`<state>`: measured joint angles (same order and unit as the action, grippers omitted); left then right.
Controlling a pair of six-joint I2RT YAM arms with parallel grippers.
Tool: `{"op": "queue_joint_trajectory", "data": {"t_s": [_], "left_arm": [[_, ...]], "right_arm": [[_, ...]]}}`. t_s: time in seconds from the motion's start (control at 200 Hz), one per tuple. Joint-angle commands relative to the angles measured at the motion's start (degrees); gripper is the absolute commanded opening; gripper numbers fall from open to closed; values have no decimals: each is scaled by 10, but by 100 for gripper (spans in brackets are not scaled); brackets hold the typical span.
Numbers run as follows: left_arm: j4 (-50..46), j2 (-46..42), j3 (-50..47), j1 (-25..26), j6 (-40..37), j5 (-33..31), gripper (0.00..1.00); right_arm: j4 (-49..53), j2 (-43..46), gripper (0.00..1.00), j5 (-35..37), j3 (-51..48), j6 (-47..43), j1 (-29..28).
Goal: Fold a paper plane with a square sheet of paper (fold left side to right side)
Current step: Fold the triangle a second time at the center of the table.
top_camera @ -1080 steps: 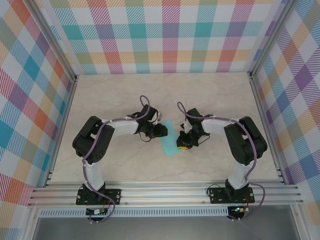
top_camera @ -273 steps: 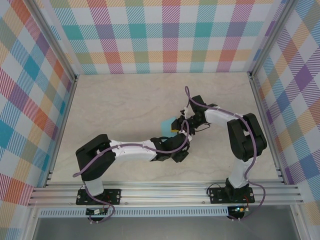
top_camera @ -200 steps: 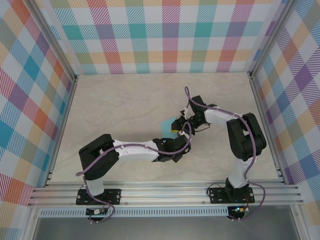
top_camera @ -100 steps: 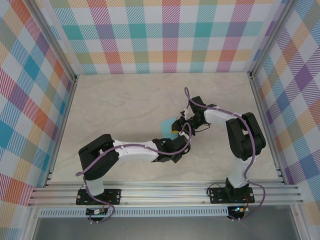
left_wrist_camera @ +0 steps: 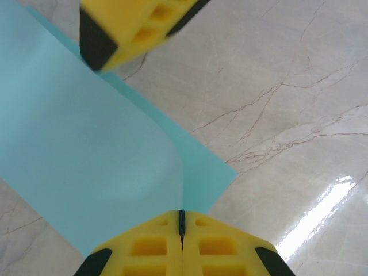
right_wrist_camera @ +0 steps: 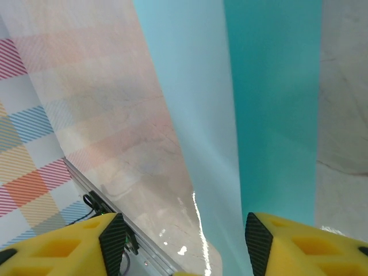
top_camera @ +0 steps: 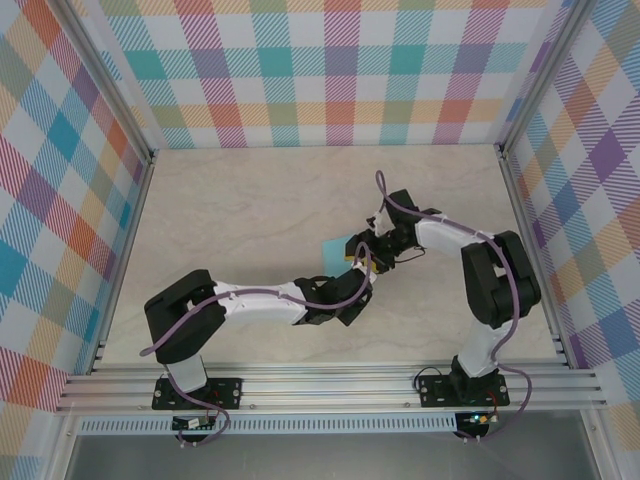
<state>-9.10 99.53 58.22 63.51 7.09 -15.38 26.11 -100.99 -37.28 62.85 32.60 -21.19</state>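
The square sheet of paper [top_camera: 333, 249] is turquoise and lies on the marble table near the middle, between both grippers. In the left wrist view one side of the paper [left_wrist_camera: 86, 144] curls up off the table. My left gripper [left_wrist_camera: 181, 215] is shut on that raised edge, its yellow fingers pressed together. It reaches in from the near side [top_camera: 356, 278]. My right gripper [top_camera: 366, 252] stands over the sheet's right part, open, and the paper [right_wrist_camera: 270, 103] runs up between its spread fingers [right_wrist_camera: 183, 230]. One right finger [left_wrist_camera: 129, 29] hangs above the sheet. A paper plane is out of view.
The marble table [top_camera: 230, 200] is ringed by checked walls [top_camera: 330, 70]. An aluminium rail [top_camera: 330, 385] runs along the near edge, with both arm bases on it. Side rails [top_camera: 530, 250] border the table at the left and right.
My left jaws have closed onto the paper's lifted edge. My right jaws have spread wider and that arm has shifted up and away from the near edge.
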Motion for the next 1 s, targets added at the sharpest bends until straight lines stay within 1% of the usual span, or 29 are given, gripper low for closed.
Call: {"op": "queue_joint_trajectory", "data": {"t_s": [0.0,0.085,0.135,0.275,0.43,0.475,0.555,0.72,0.805,0.995], "left_arm": [[29,-32,-19,-29,24,66,1],[42,-40,-32,-51,35,108,1],[54,-43,-41,-65,43,129,1],[85,-53,-64,-104,65,183,0],[117,-58,-89,-144,92,229,1],[123,-57,-93,-153,96,242,0],[126,-52,-94,-162,99,253,1],[134,-40,-96,-177,108,265,1],[134,-38,-98,-183,110,259,1],[127,-35,-98,-191,107,257,1]], "right_arm": [[-27,58,63,11,-25,4,22],[-23,79,63,18,-41,-8,33],[-16,87,61,20,-48,-22,37],[-3,91,42,11,-71,-52,38],[-30,74,24,-26,-112,-47,35],[-36,67,20,-27,-123,-44,33],[-43,52,16,-29,-134,-45,28],[-41,18,13,-14,-138,-51,7],[-49,7,13,-7,-142,-48,0],[-33,-13,13,8,-136,-58,-6]]}}
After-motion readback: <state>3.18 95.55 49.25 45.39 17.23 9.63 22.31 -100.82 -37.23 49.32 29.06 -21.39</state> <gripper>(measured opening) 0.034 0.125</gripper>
